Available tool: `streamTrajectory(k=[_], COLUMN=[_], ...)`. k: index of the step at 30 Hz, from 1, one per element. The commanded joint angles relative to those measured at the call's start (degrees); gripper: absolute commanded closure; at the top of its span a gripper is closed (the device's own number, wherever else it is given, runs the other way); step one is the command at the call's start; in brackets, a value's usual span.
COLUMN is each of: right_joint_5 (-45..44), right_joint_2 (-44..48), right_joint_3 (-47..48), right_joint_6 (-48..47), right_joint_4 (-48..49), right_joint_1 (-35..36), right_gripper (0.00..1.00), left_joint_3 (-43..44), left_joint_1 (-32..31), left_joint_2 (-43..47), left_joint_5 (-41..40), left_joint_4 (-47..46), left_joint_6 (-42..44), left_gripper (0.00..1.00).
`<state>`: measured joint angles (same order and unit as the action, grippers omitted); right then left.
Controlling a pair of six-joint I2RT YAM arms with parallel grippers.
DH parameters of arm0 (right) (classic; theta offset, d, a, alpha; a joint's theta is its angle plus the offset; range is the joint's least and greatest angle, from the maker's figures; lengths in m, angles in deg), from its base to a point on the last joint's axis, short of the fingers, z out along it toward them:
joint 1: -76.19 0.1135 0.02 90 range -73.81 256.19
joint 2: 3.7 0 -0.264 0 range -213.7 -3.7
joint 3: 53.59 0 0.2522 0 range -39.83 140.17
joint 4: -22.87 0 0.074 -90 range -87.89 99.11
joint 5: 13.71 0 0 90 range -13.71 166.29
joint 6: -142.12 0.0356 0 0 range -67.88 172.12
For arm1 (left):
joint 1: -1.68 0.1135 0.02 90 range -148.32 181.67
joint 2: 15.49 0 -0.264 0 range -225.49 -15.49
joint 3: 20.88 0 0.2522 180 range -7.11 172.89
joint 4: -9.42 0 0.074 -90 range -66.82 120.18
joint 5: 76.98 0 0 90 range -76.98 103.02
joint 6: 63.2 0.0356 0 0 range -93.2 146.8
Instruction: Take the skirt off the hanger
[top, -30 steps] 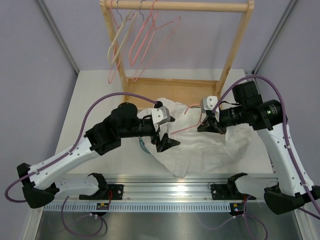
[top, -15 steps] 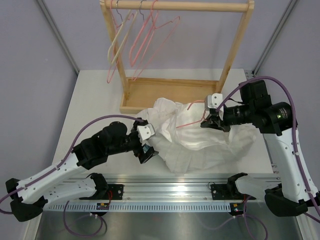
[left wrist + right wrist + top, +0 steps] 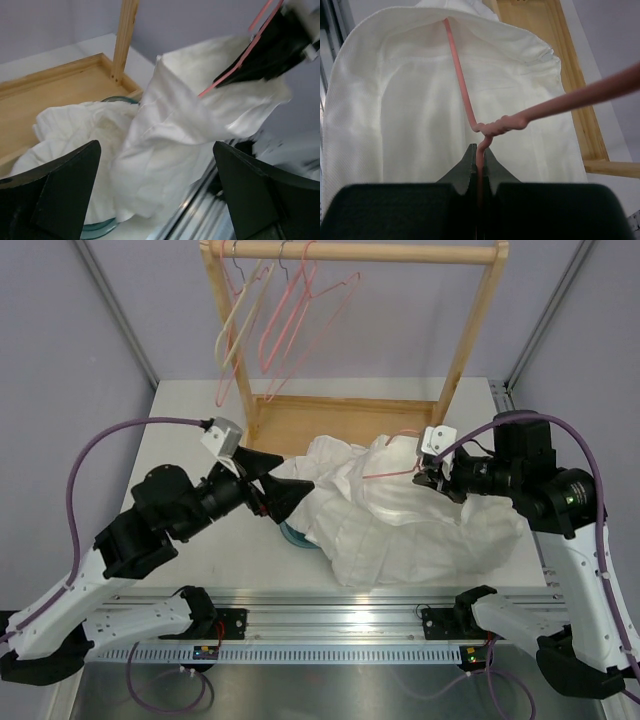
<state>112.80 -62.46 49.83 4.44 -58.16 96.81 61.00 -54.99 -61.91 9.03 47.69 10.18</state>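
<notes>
Tabletop bears a white skirt; right jaws pinch its pink hanger

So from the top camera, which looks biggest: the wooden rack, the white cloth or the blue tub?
Wooden rack, then white cloth, then blue tub, though the cloth hides most of the tub.

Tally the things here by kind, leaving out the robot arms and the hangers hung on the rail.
White garment: 1
Pink hanger inside it: 1
Teal tub: 1
Wooden rack: 1
Total: 4
</notes>
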Motion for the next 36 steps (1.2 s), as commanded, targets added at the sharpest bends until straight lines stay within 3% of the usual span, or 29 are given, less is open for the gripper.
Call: streamTrajectory(k=[1, 5, 11, 18, 26, 27, 28, 30, 32, 36], right_joint_5=[-6.97, -10.66, -17.26, -20.16, -21.66, -21.75, -22.18, -22.45, -23.06, -24.82], right_joint_2=[1.72, 2.42, 4.53, 5.76, 5.85, 5.85, 5.85, 6.03, 6.38, 7.96], right_joint_3=[-1.42, -2.91, -5.64, -7.67, -7.67, -7.49, -7.06, -6.53, -6.00, -7.31], right_joint_6=[4.09, 5.93, 7.42, 7.95, 9.01, 9.01, 9.01, 8.66, 8.22, 6.12], right_joint_4=[10.49, 13.47, 15.76, 17.43, 18.84, 18.58, 18.40, 17.70, 17.08, 14.63], right_joint_1=[0.30, 2.31, 4.86, 6.01, 7.15, 7.24, 7.24, 7.24, 7.24, 7.24], right_gripper=[1.00, 1.00, 1.00, 1.00, 1.00, 1.00, 1.00, 1.00, 1.00, 1.00], left_joint_3=[1.58, 5.18, 13.69, 21.17, 27.24, 27.85, 28.12, 28.65, 29.62, 30.93], left_joint_1=[0.15, 0.06, -1.60, -3.36, -6.09, -6.09, -6.18, -6.35, -6.35, -6.35], left_joint_2=[-1.57, -9.63, -19.05, -28.63, -35.14, -35.76, -37.16, -38.22, -39.19, -38.32], left_joint_5=[-6.29, -8.75, -11.30, -17.18, -24.83, -25.45, -26.06, -28.86, -31.33, -38.18], left_joint_4=[-2.89, -2.01, -0.79, 7.90, 15.29, 16.08, 16.35, 17.76, 19.34, 22.24], left_joint_6=[-21.26, -27.32, -25.92, -24.87, -18.36, -16.53, -15.64, -13.54, -10.63, -4.75], left_gripper=[0.01, 0.01, 0.03, 0.18, 0.28, 0.32, 0.53, 0.80, 1.00, 1.00])
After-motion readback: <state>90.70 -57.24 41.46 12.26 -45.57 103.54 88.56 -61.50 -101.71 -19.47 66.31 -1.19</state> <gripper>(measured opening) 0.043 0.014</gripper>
